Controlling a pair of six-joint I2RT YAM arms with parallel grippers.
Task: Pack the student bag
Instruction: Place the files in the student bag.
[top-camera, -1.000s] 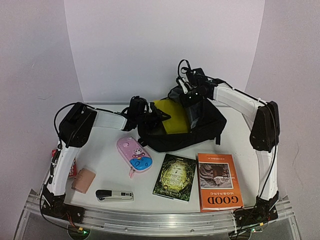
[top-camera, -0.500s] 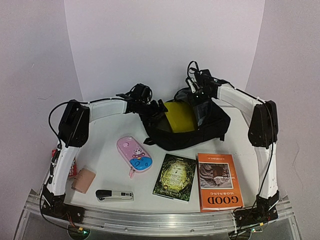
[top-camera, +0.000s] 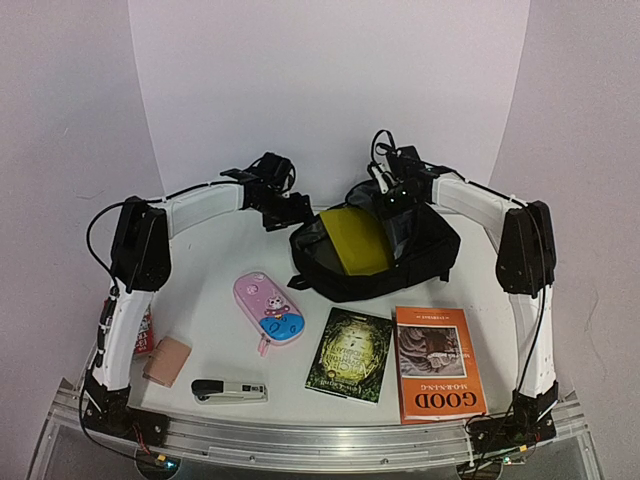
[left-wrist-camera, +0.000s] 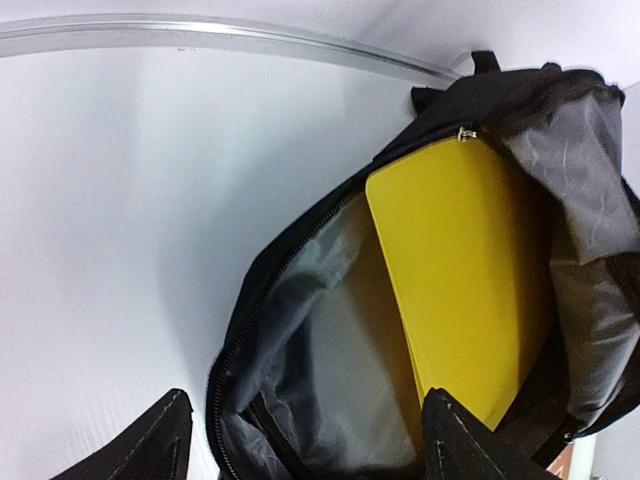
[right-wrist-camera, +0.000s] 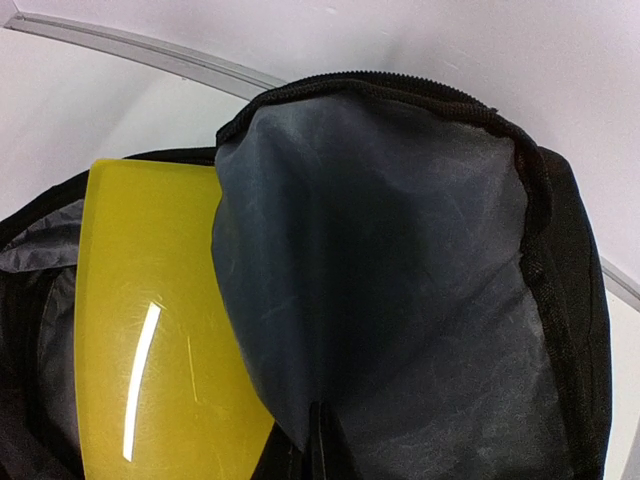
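The student bag (top-camera: 400, 262), black with grey lining, lies open at the table's back centre. A yellow flat folder (top-camera: 355, 240) stands partly inside its mouth. My left gripper (top-camera: 286, 206) hovers just left of the bag, open and holding nothing. In the left wrist view its fingers (left-wrist-camera: 152, 446) frame the bag's grey lining (left-wrist-camera: 330, 350) and the yellow folder (left-wrist-camera: 460, 290). My right gripper (top-camera: 393, 196) is shut on the bag's upper flap, holding it raised. In the right wrist view the gripper (right-wrist-camera: 316, 445) pinches the flap (right-wrist-camera: 400, 260) beside the folder (right-wrist-camera: 150, 330).
In front of the bag lie a pink pencil case (top-camera: 268, 308), a dark green book (top-camera: 350, 353) and an orange book (top-camera: 435, 362). A stapler (top-camera: 230, 390), a small pink pad (top-camera: 167, 360) and a red item (top-camera: 146, 336) sit near the front left.
My left gripper opened, let go of the yellow folder and drew back to the left, away from the bag. The right gripper kept its hold on the flap, shifting slightly.
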